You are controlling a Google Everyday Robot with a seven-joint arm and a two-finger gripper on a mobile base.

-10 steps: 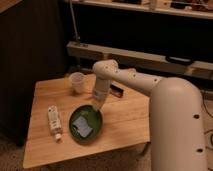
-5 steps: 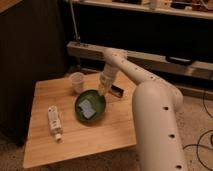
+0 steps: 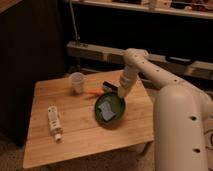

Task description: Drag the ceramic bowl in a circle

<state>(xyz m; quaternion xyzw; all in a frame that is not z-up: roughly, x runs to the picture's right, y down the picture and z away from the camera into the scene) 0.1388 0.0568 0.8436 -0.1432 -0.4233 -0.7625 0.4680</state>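
The ceramic bowl point(image 3: 109, 109) is a wide, shallow dark-green dish held above the right half of the wooden table point(image 3: 75, 135). A pale blue-grey square object lies in its middle. My gripper point(image 3: 121, 94) comes down from the white arm point(image 3: 145, 67) and sits at the bowl's far right rim, touching it. The fingers are hidden behind the wrist and the rim.
A small translucent white cup point(image 3: 77, 82) stands at the back of the table. A white bottle point(image 3: 53, 122) lies on the left. A small orange item point(image 3: 93, 93) and a dark flat object point(image 3: 107, 85) lie behind the bowl. The table's right edge is close to the bowl.
The bowl has moved right and toward the back of the table with the gripper at its rim. The arm has swung right and drawn back.
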